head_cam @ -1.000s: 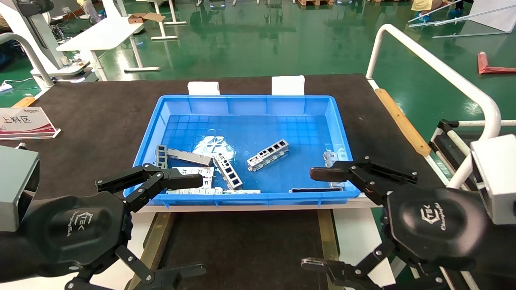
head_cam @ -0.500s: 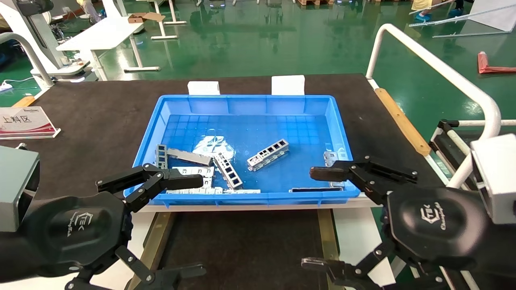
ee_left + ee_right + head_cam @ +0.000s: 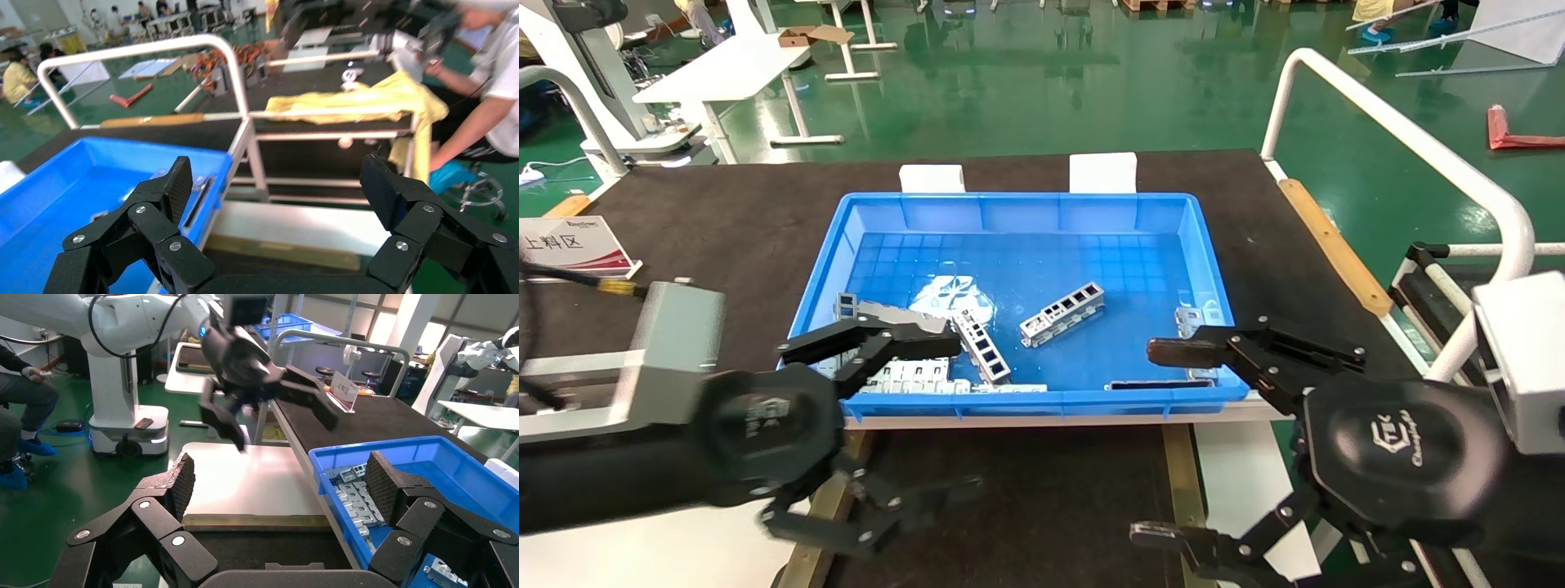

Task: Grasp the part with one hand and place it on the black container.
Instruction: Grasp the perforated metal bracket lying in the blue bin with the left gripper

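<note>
Several silver-grey ladder-like parts lie in the blue bin [image 3: 1026, 216]. One part [image 3: 1062, 314] lies alone mid-bin, another [image 3: 981, 347] lies left of it, and more are piled at the near-left corner [image 3: 903, 377]. The black container [image 3: 1042, 490], with brass rails [image 3: 1182, 478], sits in front of the bin. My left gripper [image 3: 964, 416] is open and empty, its upper finger over the bin's near-left corner; it also shows in its wrist view [image 3: 276, 184]. My right gripper [image 3: 1152, 443] is open and empty by the bin's near-right corner, and in its wrist view [image 3: 281, 478].
A flat grey strip [image 3: 899, 317] lies in the bin. Two white blocks [image 3: 1102, 172] stand behind the bin. A sign [image 3: 572, 245] stands at far left. A white tubular rail [image 3: 1401, 139] and a wooden strip [image 3: 1332, 245] border the right edge.
My left arm has swung right and toward the bin; its upper finger now reaches over the near-left pile of parts. The right arm has not moved.
</note>
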You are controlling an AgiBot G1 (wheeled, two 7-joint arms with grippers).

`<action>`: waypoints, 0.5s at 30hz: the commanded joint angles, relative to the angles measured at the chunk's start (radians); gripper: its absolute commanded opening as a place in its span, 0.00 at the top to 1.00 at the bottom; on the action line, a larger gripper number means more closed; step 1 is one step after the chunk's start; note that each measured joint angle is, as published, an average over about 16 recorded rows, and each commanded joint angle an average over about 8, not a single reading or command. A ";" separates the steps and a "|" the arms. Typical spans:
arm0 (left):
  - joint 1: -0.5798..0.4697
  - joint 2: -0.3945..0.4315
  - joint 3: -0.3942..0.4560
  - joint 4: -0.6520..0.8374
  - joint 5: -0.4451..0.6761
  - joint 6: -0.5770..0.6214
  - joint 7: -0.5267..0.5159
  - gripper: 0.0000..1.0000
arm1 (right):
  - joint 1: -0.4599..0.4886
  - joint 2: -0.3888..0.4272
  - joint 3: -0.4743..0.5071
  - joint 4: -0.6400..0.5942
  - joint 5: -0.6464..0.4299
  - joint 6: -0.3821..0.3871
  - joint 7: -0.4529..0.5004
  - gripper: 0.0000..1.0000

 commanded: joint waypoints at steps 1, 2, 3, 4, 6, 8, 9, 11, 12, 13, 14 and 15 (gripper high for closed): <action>-0.014 0.016 0.012 0.006 0.030 -0.018 0.001 0.00 | 0.000 0.000 0.000 0.000 0.000 0.000 0.000 0.00; -0.025 0.027 0.020 0.014 0.047 -0.025 0.002 0.00 | 0.000 0.000 0.000 0.000 0.000 0.000 0.000 0.00; -0.036 0.040 0.028 0.023 0.063 -0.031 0.003 0.00 | 0.000 0.000 0.000 0.000 0.000 0.000 0.000 0.00; -0.048 0.052 0.037 0.034 0.080 -0.037 0.005 0.00 | 0.000 0.000 0.000 0.000 0.000 0.000 0.000 0.00; -0.072 0.079 0.053 0.059 0.111 -0.048 0.009 0.00 | 0.000 0.000 0.000 0.000 0.000 0.000 0.000 0.00; -0.096 0.107 0.069 0.091 0.141 -0.058 0.015 0.00 | 0.000 0.000 0.000 0.000 0.000 0.000 0.000 0.00; -0.109 0.122 0.077 0.108 0.156 -0.063 0.020 0.00 | 0.000 0.000 0.000 0.000 0.000 0.000 0.000 0.00; -0.135 0.151 0.092 0.147 0.185 -0.074 0.030 0.00 | 0.000 0.000 0.000 0.000 0.000 0.000 0.000 0.00; -0.147 0.167 0.099 0.168 0.200 -0.080 0.037 0.00 | 0.000 0.000 0.000 0.000 0.000 0.000 0.000 0.00; -0.160 0.182 0.106 0.190 0.214 -0.086 0.045 0.00 | 0.000 0.000 0.000 0.000 0.000 0.000 0.000 0.00; -0.172 0.197 0.113 0.213 0.227 -0.092 0.052 0.00 | 0.000 0.000 0.000 0.000 0.000 0.000 0.000 0.00; -0.184 0.213 0.119 0.238 0.241 -0.100 0.061 0.00 | 0.000 0.000 0.000 0.000 0.000 0.000 0.000 0.00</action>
